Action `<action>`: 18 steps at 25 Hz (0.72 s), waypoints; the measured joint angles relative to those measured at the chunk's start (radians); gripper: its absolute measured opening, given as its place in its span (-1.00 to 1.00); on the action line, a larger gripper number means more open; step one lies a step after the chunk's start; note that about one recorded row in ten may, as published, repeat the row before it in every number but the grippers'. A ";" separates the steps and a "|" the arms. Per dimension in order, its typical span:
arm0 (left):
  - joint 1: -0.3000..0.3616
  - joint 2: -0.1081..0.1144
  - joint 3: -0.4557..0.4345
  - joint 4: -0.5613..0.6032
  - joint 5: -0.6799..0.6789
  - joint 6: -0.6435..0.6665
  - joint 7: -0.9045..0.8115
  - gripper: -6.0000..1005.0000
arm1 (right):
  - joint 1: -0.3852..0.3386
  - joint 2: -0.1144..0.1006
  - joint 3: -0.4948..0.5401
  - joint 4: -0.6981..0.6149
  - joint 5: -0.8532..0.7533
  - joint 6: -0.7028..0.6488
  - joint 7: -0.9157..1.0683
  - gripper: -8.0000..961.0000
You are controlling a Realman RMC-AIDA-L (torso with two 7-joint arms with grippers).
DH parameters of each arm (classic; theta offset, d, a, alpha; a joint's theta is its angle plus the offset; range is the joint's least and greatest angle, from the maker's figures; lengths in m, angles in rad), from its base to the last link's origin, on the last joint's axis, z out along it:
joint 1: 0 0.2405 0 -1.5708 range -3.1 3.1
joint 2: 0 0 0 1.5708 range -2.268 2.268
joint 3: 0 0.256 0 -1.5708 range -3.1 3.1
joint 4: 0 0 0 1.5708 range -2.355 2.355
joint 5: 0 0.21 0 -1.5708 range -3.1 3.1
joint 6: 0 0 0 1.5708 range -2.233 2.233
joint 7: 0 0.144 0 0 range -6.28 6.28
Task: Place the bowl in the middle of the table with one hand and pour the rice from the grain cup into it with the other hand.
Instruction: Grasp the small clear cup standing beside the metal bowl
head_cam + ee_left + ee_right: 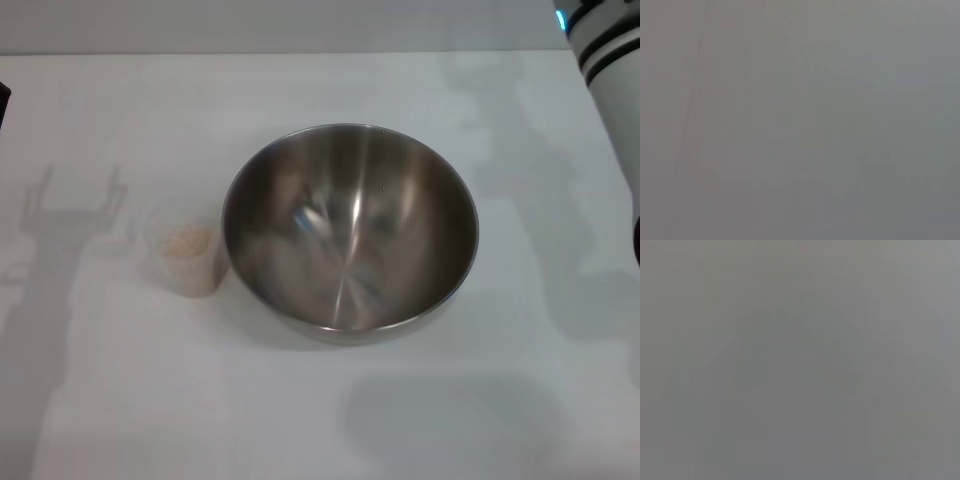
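Stainless steel, shiny and brushed grey inside, the large round mixing bowl (350, 230) is sitting upright near the middle of the plain white counter (120, 400), showing nothing inside. At its nine o'clock, just beside its rim, the small translucent frosted-white plastic grain cup (184, 260) is standing upright, holding a low heap of pale beige rice (188, 241). At two o'clock from the bowl, a white cylindrical right arm (615, 80) with black bands is showing at the edge of the head view. The left pincer is open. The right pincer is not showing, so whether it is released or clenched cannot be told. Both wrist views are giving only a blank grey surface.
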 joint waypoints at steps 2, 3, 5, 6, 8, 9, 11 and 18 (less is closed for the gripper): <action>0.004 0.000 0.000 0.000 0.000 -0.008 0.000 0.57 | -0.003 -0.001 -0.008 0.042 -0.002 -0.077 0.054 0.15; 0.015 -0.001 0.005 -0.003 0.000 -0.012 -0.001 0.57 | -0.004 -0.001 -0.015 0.072 -0.003 -0.125 0.081 0.16; 0.015 -0.001 0.005 -0.003 0.000 -0.012 -0.001 0.57 | -0.006 -0.001 -0.030 0.148 -0.003 -0.235 0.146 0.32; 0.022 -0.001 0.010 -0.006 0.000 -0.013 -0.001 0.57 | -0.006 -0.001 -0.038 0.193 -0.003 -0.301 0.194 0.40; 0.064 -0.003 0.054 -0.010 0.000 -0.014 -0.001 0.57 | -0.002 -0.001 -0.059 0.340 -0.013 -0.492 0.393 0.56; 0.074 -0.003 0.067 -0.010 0.000 -0.015 -0.001 0.57 | -0.002 -0.001 -0.059 0.340 -0.013 -0.492 0.393 0.59; 0.101 -0.003 0.106 -0.012 0.000 -0.015 -0.001 0.57 | 0.012 -0.002 -0.062 0.460 -0.046 -0.592 0.546 0.64; 0.190 -0.003 0.210 -0.075 -0.002 -0.038 0.103 0.57 | 0.063 -0.008 -0.045 0.680 -0.078 -0.683 0.737 0.69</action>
